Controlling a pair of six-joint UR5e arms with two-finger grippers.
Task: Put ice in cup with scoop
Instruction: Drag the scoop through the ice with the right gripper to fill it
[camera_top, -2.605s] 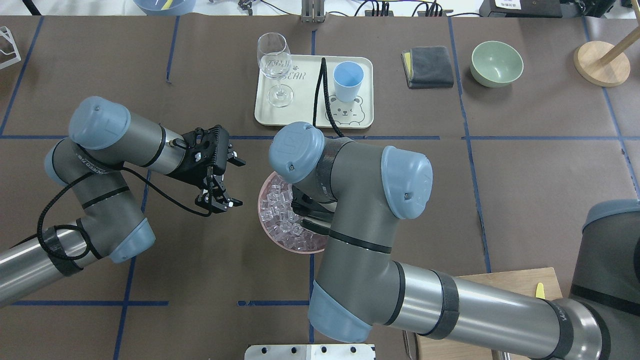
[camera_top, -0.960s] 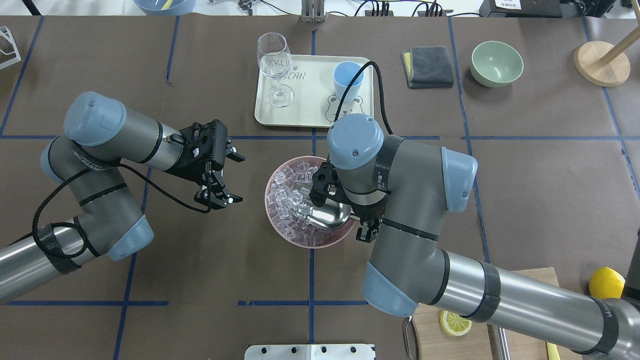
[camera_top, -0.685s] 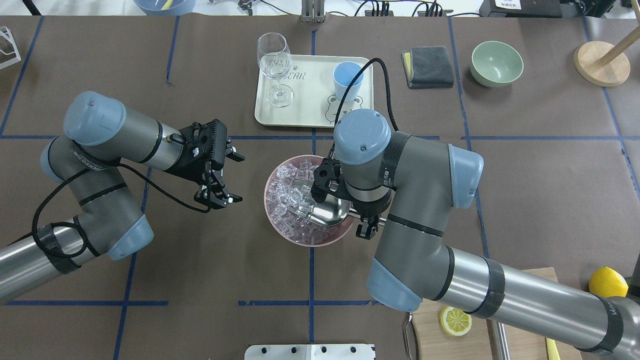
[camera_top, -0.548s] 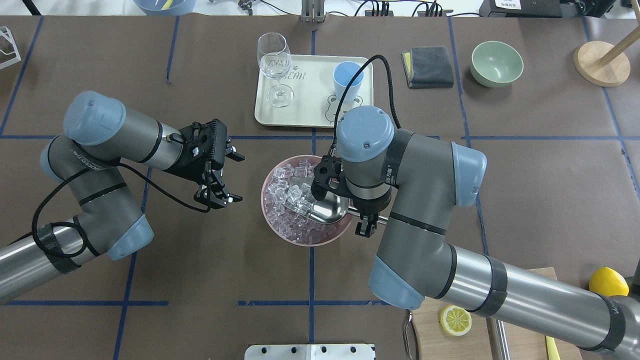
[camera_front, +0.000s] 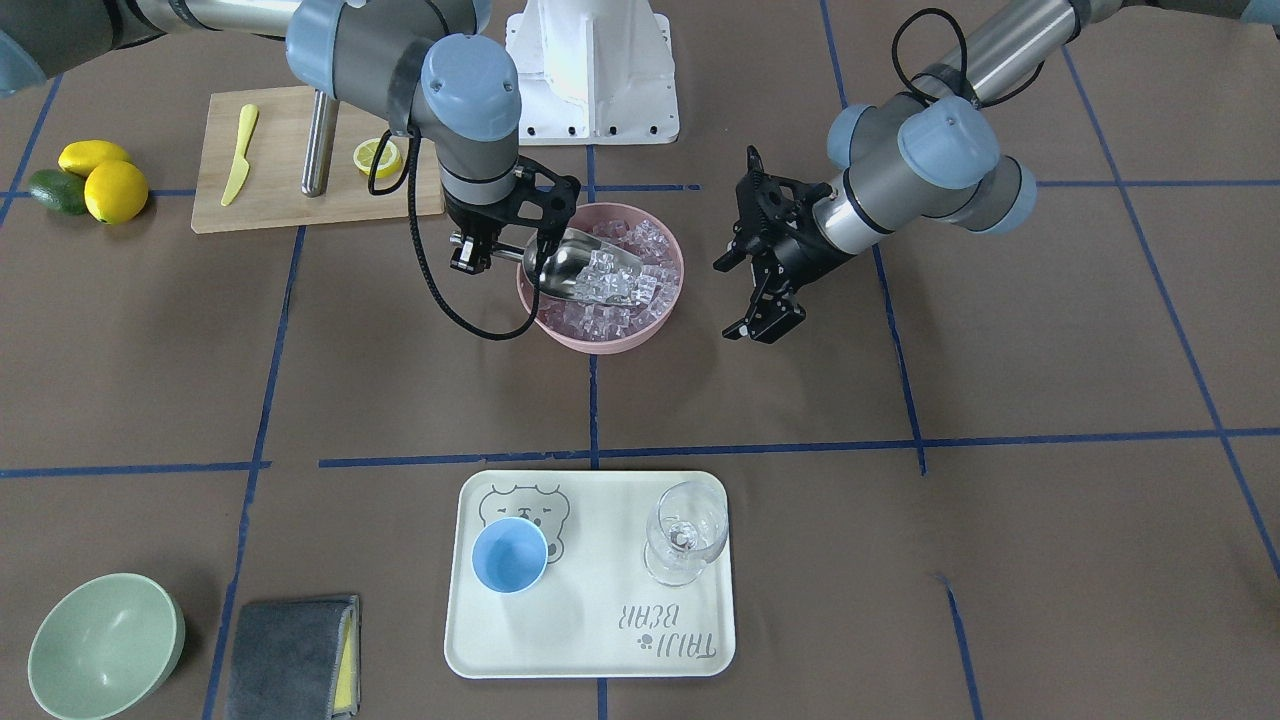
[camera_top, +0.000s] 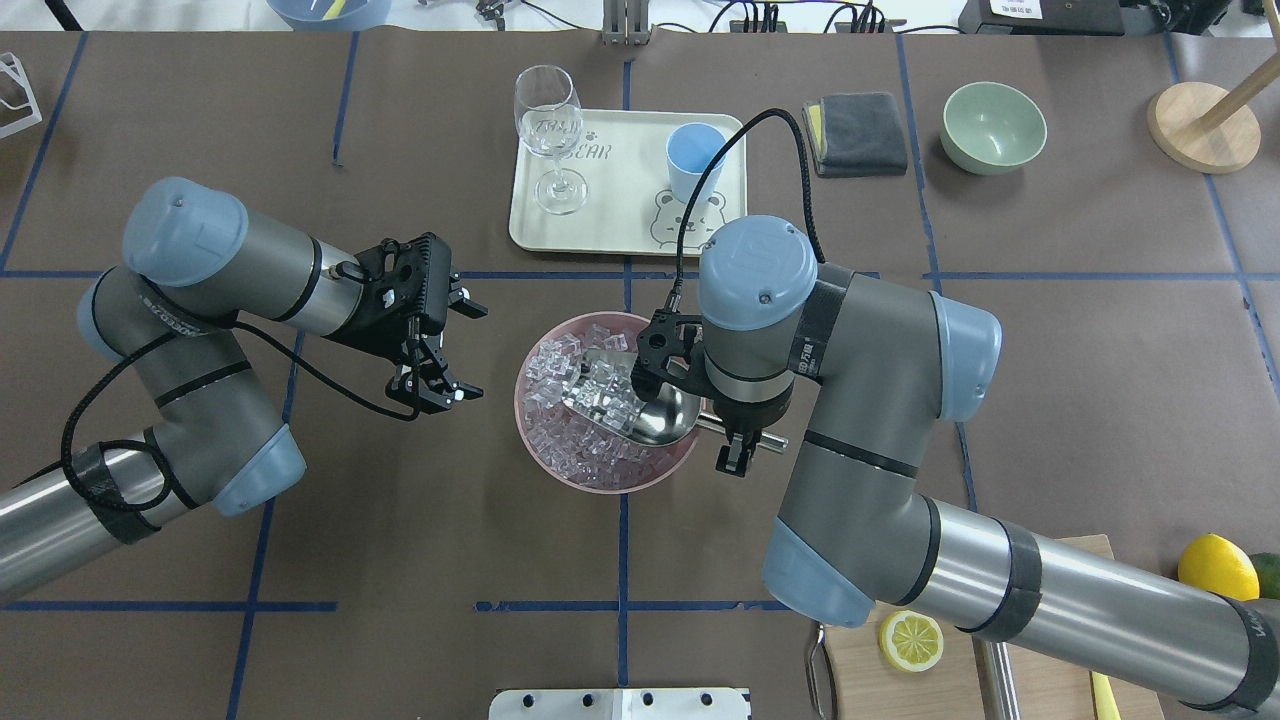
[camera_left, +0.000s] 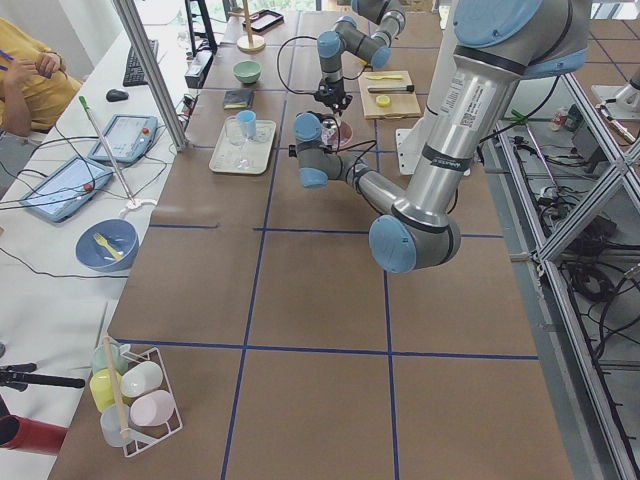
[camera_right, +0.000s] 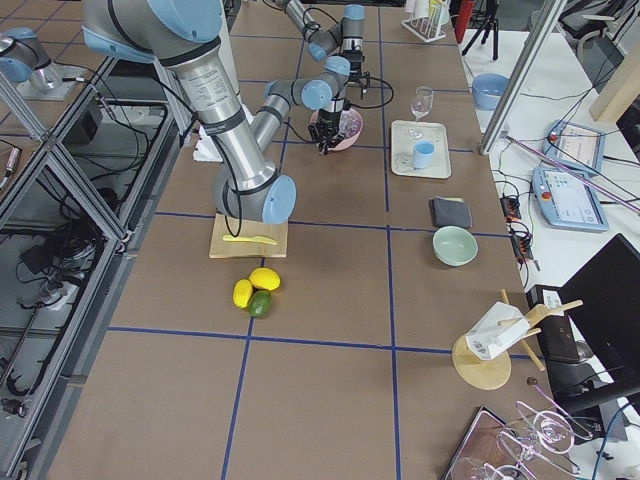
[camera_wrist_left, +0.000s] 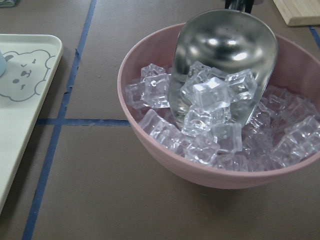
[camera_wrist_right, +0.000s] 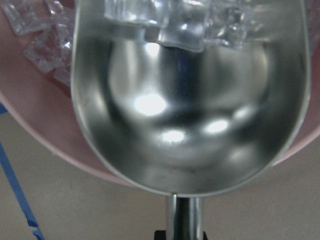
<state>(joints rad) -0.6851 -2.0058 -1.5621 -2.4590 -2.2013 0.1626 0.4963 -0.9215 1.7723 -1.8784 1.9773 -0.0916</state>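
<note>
Ice (camera_wrist_left: 212, 97) lies heaped, slick and loose, in the scoop (camera_wrist_left: 225, 40) inside the pink bowl (camera_wrist_left: 150, 150). Our right gripper (camera_top: 735, 447) clamps the thin handle, and our left gripper (camera_front: 728, 300) gapes empty. We'd carry it level to the far cup (camera_top: 695, 160) on its tray (camera_top: 620, 215).

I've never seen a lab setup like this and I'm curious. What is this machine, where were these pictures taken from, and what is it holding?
It is a robot with two arms at a table. Two pictures look down from above, two from the table's ends, two from cameras on the wrists. The right gripper holds a scoop by its handle, loaded with ice cubes, in a pink bowl of more ice. The left gripper is open and empty. A tray carries a blue cup and a wine glass.
</note>
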